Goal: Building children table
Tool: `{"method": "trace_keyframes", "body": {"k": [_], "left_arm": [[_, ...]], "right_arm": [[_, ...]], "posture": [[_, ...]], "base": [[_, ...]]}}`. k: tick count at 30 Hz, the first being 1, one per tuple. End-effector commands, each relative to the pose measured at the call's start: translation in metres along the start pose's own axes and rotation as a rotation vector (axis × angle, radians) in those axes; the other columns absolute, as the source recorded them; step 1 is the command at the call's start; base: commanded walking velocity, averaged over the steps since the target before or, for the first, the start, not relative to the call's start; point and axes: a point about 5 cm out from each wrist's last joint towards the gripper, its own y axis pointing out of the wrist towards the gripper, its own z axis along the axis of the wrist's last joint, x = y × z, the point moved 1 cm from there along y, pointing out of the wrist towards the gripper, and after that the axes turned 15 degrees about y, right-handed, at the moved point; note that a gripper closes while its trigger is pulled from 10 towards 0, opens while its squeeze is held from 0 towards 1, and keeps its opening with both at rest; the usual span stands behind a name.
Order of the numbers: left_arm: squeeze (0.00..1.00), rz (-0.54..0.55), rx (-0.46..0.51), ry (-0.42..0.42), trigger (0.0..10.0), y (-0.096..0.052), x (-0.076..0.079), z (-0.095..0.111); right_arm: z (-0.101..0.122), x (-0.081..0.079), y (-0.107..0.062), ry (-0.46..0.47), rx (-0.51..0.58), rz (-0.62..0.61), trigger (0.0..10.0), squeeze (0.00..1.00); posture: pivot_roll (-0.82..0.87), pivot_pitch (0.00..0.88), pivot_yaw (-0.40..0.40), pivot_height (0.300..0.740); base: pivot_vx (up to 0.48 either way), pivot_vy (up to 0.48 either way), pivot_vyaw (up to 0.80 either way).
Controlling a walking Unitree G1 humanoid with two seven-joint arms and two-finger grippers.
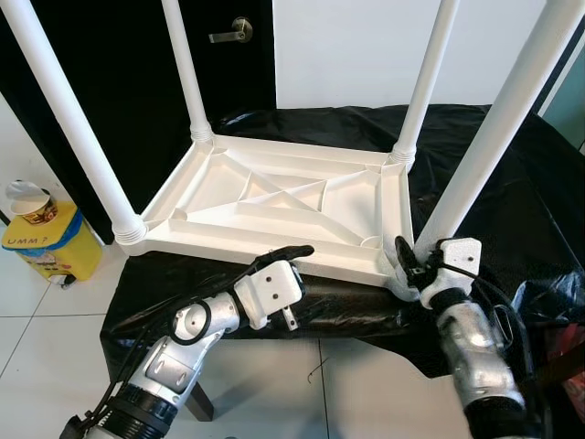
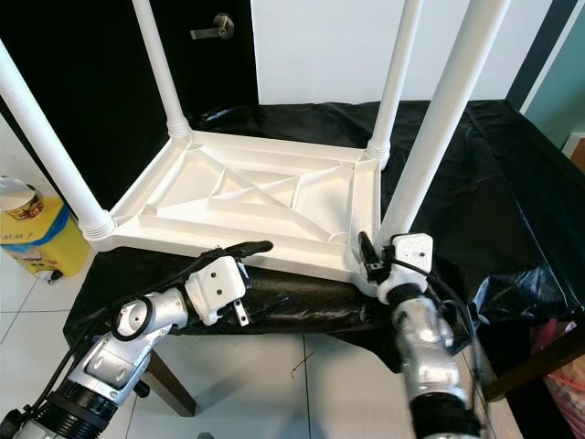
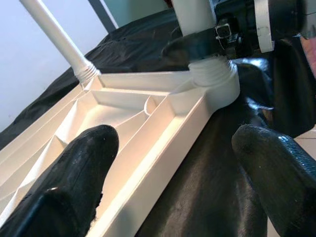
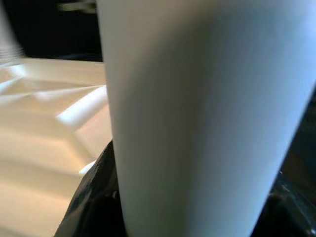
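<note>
A white plastic children's table (image 1: pixel 274 197) lies upside down on a black plastic sheet (image 1: pixel 512 201), all four legs pointing up. My right gripper (image 1: pixel 413 265) is shut on the base of the near right leg (image 1: pixel 494 128), where it meets the corner socket. In the right wrist view that leg (image 4: pixel 207 113) stands close, with a black finger (image 4: pixel 94 197) against it. My left gripper (image 1: pixel 291 285) hovers open just in front of the table's near edge, holding nothing. In the left wrist view its two fingertips (image 3: pixel 74 187) frame the underside ribs and the held leg's socket (image 3: pixel 215 81).
A yellow bin (image 1: pixel 50 245) with a cup on top stands on the tiled floor at the left. A black door with a lever handle (image 1: pixel 233 32) is behind. The covered surface's front edge runs just under my grippers.
</note>
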Motion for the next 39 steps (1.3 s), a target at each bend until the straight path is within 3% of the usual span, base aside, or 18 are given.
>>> {"method": "trace_keyframes", "body": {"k": [1, 3, 8, 14, 20, 21, 30, 31, 33, 34, 39], "left_arm": [[0.0, 0.013, -0.009, 0.024, 10.0, 0.001, -0.004, -0.001], [0.0, 0.017, -0.01, 0.027, 10.0, 0.002, -0.006, -0.001], [0.0, 0.027, -0.006, 0.023, 10.0, 0.004, -0.008, -0.001], [0.0, 0.015, -0.001, 0.017, 10.0, 0.01, -0.01, -0.004], [0.0, -0.024, -0.001, -0.011, 10.0, 0.011, -0.007, -0.005], [0.0, -0.027, 0.015, -0.011, 10.0, 0.011, -0.007, -0.004], [0.0, -0.034, 0.025, -0.022, 10.0, 0.012, -0.007, -0.004], [0.0, -0.037, 0.027, -0.024, 10.0, 0.013, -0.007, -0.004], [0.0, -0.038, 0.028, -0.024, 10.0, 0.013, -0.007, -0.004], [0.0, -0.042, 0.03, -0.031, 10.0, 0.014, -0.007, -0.004], [0.0, -0.066, 0.039, -0.032, 10.0, 0.012, -0.005, -0.003]], "right_arm": [[-0.021, 0.022, -0.011, -0.006, -0.103, -0.172, 10.0, 0.0], [-0.025, 0.017, -0.014, 0.005, -0.101, -0.217, 10.0, 0.0], [-0.029, 0.003, -0.011, 0.053, -0.116, -0.175, 10.0, 0.0], [-0.024, -0.008, -0.007, 0.021, -0.106, -0.139, 10.0, 0.0], [-0.02, -0.008, -0.004, 0.017, -0.094, -0.148, 10.0, 0.0], [-0.019, -0.009, -0.004, 0.018, -0.091, -0.141, 10.0, 1.0], [-0.013, -0.012, -0.002, 0.014, -0.067, -0.06, 10.0, 1.0], [-0.011, -0.013, -0.002, 0.01, -0.065, -0.03, 10.0, 0.86], [-0.011, -0.013, -0.002, 0.01, -0.065, -0.024, 10.0, 0.86], [-0.009, -0.012, -0.002, 0.008, -0.064, 0.012, 10.0, 0.0], [0.001, -0.008, -0.002, -0.005, -0.079, 0.247, 10.0, 0.0]], "posture": [[-0.07, 0.0, 0.003, 0.74], [-0.06, 0.0, 0.004, 0.74], [-0.07, 0.0, 0.005, 0.74], [-0.08, 0.0, 0.002, 0.74], [-0.08, 0.0, 0.003, 0.74], [-0.08, 0.0, 0.004, 0.74], [-0.09, 0.0, 0.012, 0.74], [-0.09, 0.0, 0.012, 0.74], [-0.09, 0.0, 0.012, 0.74], [-0.09, 0.0, 0.015, 0.74], [-0.1, 0.0, 0.019, 0.74]], "base": [[0.0, 0.0, 0.0], [0.0, 0.0, 0.0], [0.0, 0.0, 0.0], [0.0, 0.0, 0.0], [0.0, 0.0, 0.0], [0.0, 0.0, 0.0], [0.0, 0.0, 0.0], [0.0, 0.0, 0.0], [0.0, 0.0, 0.0], [0.0, 0.0, 0.0], [0.0, 0.0, 0.0]]}}
